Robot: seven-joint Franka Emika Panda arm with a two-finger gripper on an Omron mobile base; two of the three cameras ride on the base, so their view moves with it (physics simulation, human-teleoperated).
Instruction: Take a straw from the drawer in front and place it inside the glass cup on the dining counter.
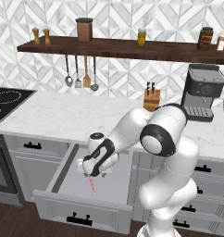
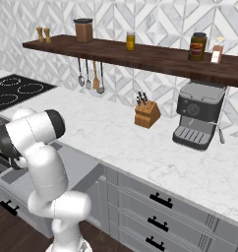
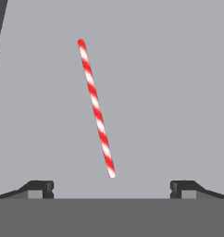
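Still on pickup step. My pincer (image 3: 112, 187) hangs over open drawer (image 1: 63, 173), fingers spread wide, nothing held. Straw (image 3: 96, 109) lies flat on drawer floor, right ahead between tips, long axis running away from me, slightly canted. Next, I guess: drop straight down, pinch mid-shaft.

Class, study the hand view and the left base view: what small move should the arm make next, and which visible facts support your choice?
Probably lower the gripper straight down and close on the straw. The fingertips stand wide apart, holding nothing, and the straw lies flat on the open drawer floor, roughly centred between them. In the left base view the hand hovers above it.
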